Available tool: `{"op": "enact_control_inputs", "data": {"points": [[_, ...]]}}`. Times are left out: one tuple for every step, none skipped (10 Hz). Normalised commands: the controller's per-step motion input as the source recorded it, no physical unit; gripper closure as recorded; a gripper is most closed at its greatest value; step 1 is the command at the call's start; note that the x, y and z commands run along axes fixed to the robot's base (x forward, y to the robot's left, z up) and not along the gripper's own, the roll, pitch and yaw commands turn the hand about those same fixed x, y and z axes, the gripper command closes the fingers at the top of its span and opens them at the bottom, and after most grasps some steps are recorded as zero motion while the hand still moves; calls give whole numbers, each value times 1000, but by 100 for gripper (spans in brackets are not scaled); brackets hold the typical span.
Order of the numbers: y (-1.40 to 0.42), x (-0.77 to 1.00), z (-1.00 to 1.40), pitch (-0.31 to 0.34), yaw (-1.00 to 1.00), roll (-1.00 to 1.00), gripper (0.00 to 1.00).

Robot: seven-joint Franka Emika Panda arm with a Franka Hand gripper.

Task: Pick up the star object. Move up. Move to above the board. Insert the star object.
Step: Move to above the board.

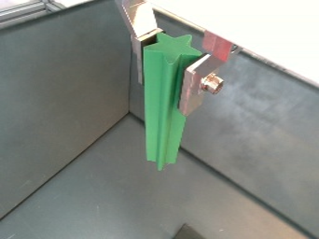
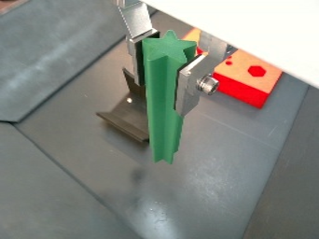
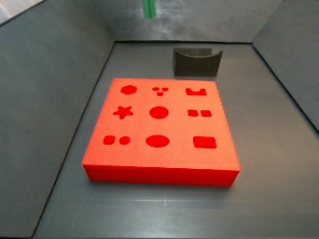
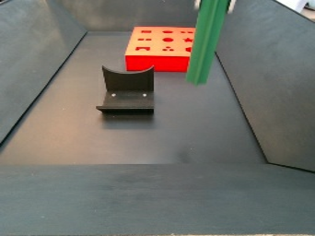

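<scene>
My gripper (image 1: 166, 58) is shut on the star object (image 1: 165, 103), a long bright green rod with a star-shaped end, which hangs down between the silver fingers (image 1: 197, 86) in both wrist views; the gripper (image 2: 163, 63) grips it near its top. The rod is lifted well above the floor. In a side view it hangs at the upper right (image 4: 207, 42), and in a side view only its tip shows at the top edge (image 3: 151, 9). The board (image 3: 159, 126) is a flat red block with shaped holes, also seen in a side view (image 4: 163, 48) and a wrist view (image 2: 244, 78).
The dark grey U-shaped holder (image 4: 125, 90) stands empty on the floor between the board and the near wall, also in a side view (image 3: 196, 62) and below the rod in a wrist view (image 2: 125, 117). Grey walls (image 1: 56, 103) enclose the bin floor.
</scene>
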Motion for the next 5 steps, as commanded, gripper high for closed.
{"op": "enact_control_inputs", "data": {"points": [[77, 19, 1000, 26, 16, 78, 100], [71, 27, 1000, 71, 5, 59, 100], [61, 24, 886, 84, -1, 48, 100], [38, 13, 655, 87, -9, 37, 100], [24, 8, 486, 86, -12, 31, 100]]}}
